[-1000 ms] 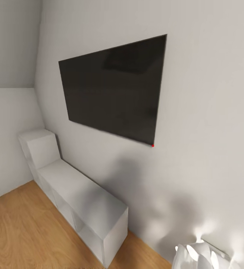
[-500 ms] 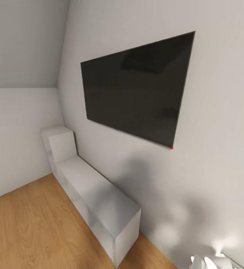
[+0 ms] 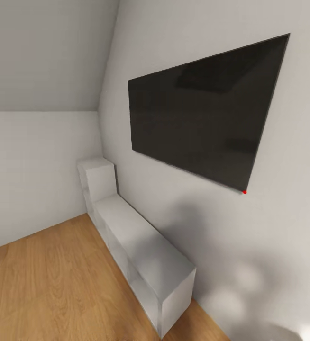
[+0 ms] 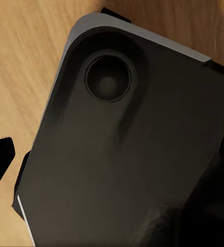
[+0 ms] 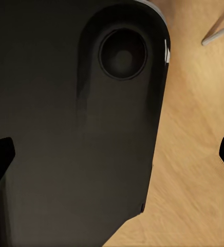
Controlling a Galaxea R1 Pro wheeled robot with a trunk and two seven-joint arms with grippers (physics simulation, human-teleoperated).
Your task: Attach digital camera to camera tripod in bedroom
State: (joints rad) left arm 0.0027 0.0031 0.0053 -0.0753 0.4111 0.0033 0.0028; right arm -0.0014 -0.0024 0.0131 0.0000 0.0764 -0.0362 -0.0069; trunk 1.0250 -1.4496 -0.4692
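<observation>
Facing only a wall screen and low white shelf, we should look around for the tripod; right gripper spread empty, left's state unclear.

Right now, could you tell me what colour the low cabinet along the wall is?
White; the cabinet shows best in the head view, under the dark screen.

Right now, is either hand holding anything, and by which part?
Nothing is held: both wrist views show each hand's dark fingertips spread apart over the robot's dark base and wood floor.
</observation>
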